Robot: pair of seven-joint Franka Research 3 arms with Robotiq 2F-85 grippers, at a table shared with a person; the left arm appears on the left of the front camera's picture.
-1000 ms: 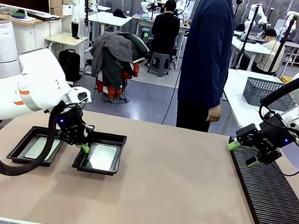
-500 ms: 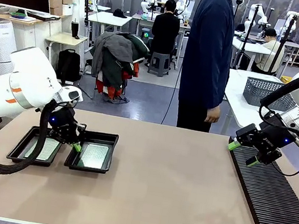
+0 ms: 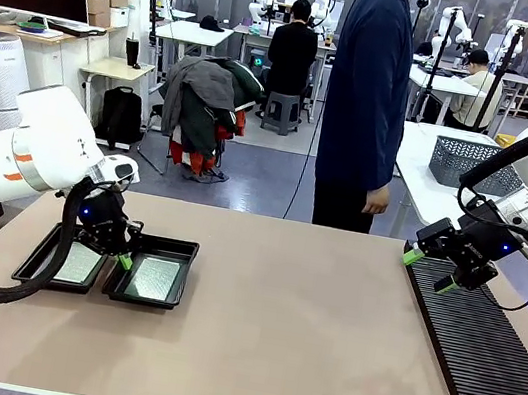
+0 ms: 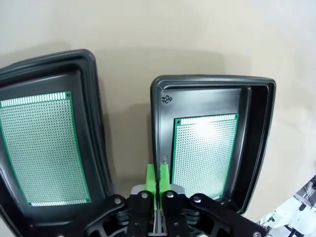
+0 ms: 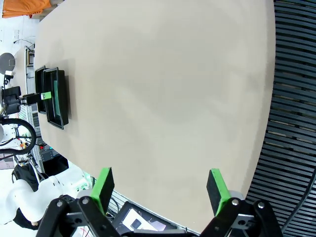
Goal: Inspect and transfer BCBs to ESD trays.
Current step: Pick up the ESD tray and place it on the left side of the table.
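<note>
The left gripper point(image 4: 158, 180), fingers pinched on the right ESD tray's point(image 4: 256, 143) wall, positions it; next, release. The right gripper point(image 5: 160, 190) hovers wide open.

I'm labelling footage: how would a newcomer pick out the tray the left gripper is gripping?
On the tan table, two black trays lie side by side at the robot's left. It is the tray nearer the table's middle, its left wall pinched by the left gripper; its neighbour sits untouched.
</note>
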